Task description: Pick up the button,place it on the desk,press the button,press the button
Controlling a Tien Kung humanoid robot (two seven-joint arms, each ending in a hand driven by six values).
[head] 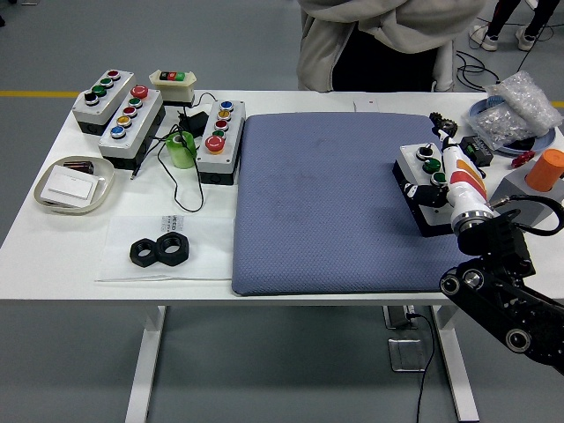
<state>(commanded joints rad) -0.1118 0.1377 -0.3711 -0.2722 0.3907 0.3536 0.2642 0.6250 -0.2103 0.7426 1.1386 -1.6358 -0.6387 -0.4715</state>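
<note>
Left of the blue mat (326, 198) sit spare button boxes (218, 139), while at its right edge the right hand (448, 145) hovers over the button box (426, 183), grip unclear; pressing off-centre could tip it off the mat.

Black arm (507, 295), white-orange-striped forearm

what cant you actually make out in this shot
- Right hand: it covers part of the button box, so how many buttons there are cannot be told.
- Left arm: outside the head view.
- Person: cut off by the top edge; hands not visible.
- Bag contents: too small and glary.
- Print on the clear sheet: too small.
</note>
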